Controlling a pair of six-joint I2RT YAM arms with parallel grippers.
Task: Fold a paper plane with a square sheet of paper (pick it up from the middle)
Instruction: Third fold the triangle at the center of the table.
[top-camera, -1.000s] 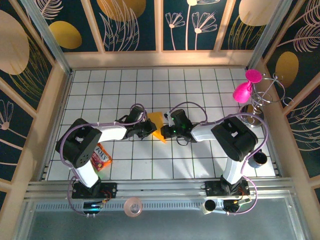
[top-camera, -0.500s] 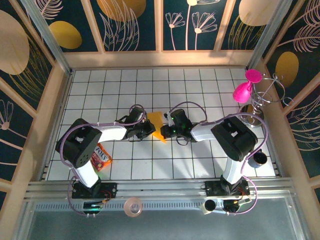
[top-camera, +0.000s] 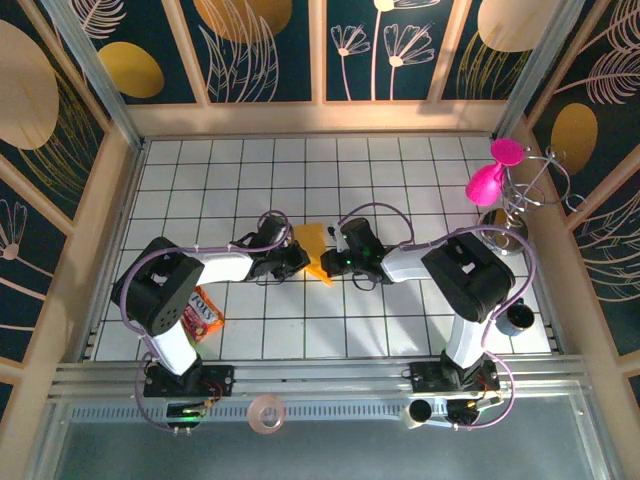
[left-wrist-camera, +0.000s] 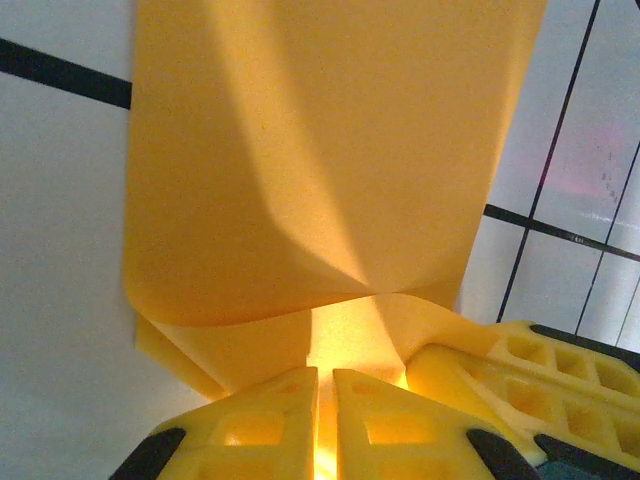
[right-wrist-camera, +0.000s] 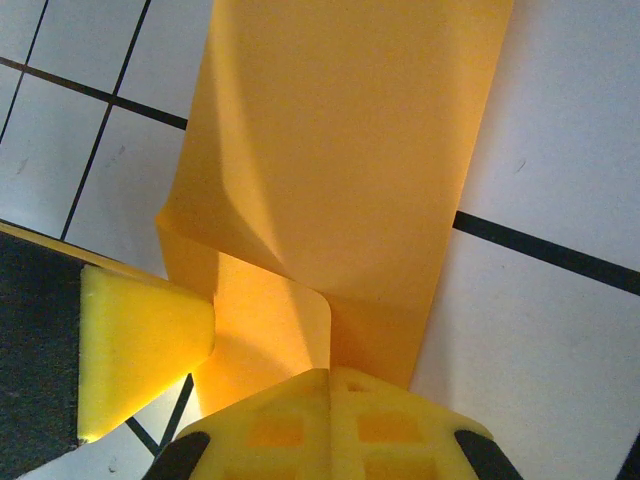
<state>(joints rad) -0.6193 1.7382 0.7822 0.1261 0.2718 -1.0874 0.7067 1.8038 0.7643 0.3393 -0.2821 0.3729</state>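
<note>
Folding in progress | thin orange-yellow paper sheet (top-camera: 313, 247), already creased narrow, held at white tiled counter (top-camera: 400, 170) centre | left tool (left-wrist-camera: 325, 372) and right tool (right-wrist-camera: 330, 372) each pinched on it | wing folds judged outstanding.

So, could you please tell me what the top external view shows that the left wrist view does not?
Top external adds the wider scene: the snack packet, the pink goblet-like cup and the tape roll. Left wrist adds the close detail: the left gripper pinching the curled fold of the orange-yellow paper between its yellow fingers. Both share that paper and the tiled table.
</note>
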